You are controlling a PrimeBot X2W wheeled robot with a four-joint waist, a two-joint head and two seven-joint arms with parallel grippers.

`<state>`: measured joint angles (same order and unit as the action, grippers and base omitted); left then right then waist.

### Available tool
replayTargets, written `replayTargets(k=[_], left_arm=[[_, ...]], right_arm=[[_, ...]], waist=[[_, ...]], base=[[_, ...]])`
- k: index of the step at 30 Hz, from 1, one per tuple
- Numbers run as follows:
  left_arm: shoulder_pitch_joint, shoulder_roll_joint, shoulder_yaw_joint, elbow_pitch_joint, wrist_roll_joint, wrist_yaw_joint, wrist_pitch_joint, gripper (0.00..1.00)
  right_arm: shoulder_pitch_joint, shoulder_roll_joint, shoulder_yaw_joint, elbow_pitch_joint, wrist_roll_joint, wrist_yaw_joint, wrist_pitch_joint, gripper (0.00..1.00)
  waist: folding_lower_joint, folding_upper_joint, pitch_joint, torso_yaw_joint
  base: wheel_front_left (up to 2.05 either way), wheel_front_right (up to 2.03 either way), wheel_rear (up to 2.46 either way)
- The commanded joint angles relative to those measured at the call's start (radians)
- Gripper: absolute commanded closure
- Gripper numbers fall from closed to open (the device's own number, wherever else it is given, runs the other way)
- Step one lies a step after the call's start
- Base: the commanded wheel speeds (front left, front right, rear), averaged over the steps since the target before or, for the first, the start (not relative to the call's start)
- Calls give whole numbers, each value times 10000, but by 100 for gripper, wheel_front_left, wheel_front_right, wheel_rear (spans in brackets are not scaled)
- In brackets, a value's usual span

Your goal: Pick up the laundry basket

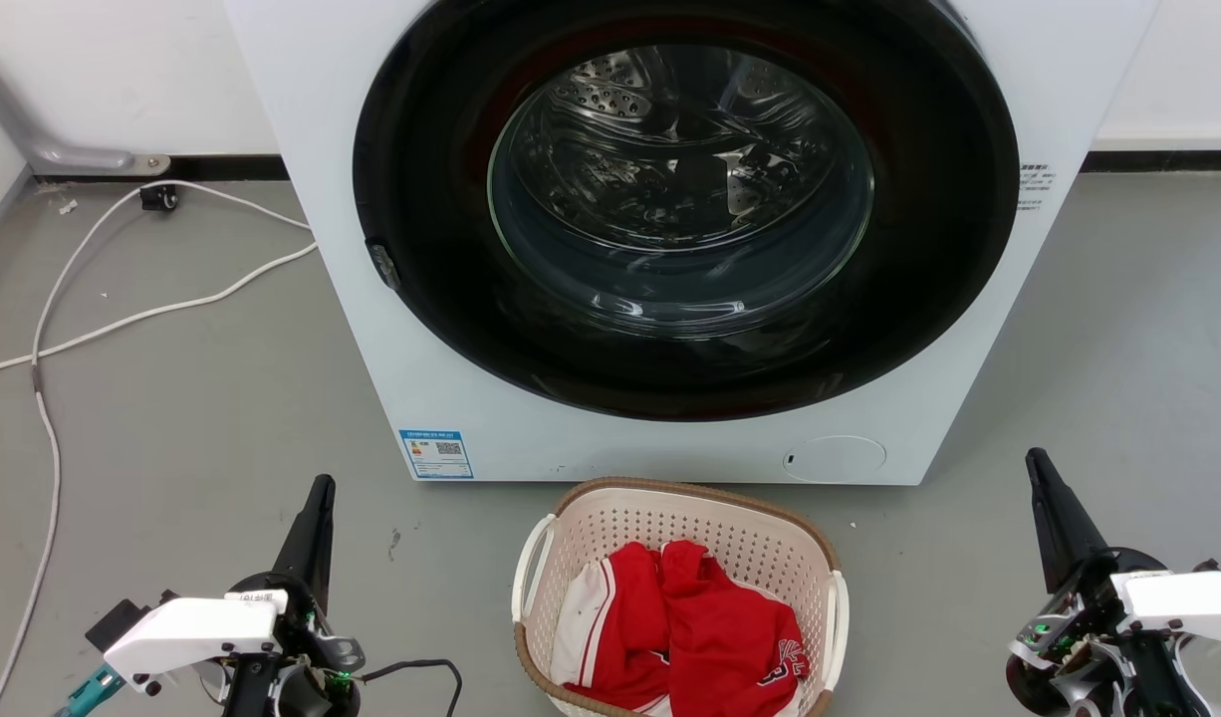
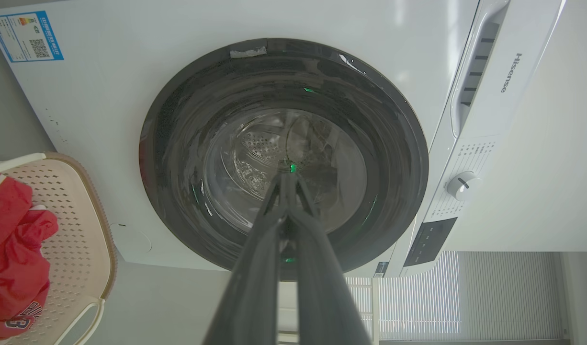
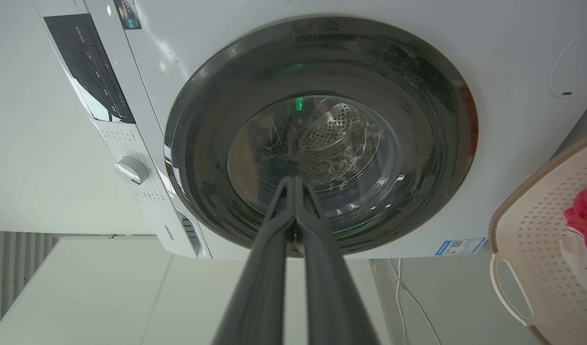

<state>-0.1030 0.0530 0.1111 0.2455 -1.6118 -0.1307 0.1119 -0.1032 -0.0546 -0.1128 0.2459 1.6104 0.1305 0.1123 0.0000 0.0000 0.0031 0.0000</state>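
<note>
On the floor (image 1: 222,418), just in front of the washing machine (image 1: 312,149), the laundry basket (image 1: 670,523) stands upright between the two grippers. It is cream with perforated walls, a brown woven rim and white handles on its left and right sides, and it holds red clothes (image 1: 715,637). Its near end is cut off, so its long axis cannot be told. The wrist views take in the machine's dial (image 2: 461,184); the head view shows a white cable (image 1: 122,319). The left gripper (image 1: 321,490) and right gripper (image 1: 1036,464) have their fingers pressed together, empty.
</note>
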Motion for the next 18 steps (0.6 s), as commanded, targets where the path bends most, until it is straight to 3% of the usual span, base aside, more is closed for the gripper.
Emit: replayTargets(k=[1,18], left_arm=[[-113,-5,35,13,36,0,37,100],[-113,-9,40,14,44,0,46,100]], right_arm=[[-113,39,-13,8,-19,4,28,100],[-114,42,-18,9,-25,4,33,100]], waist=[[0,0,0,0],[0,0,0,0]], base=[[0,0,0],[0,0,0]])
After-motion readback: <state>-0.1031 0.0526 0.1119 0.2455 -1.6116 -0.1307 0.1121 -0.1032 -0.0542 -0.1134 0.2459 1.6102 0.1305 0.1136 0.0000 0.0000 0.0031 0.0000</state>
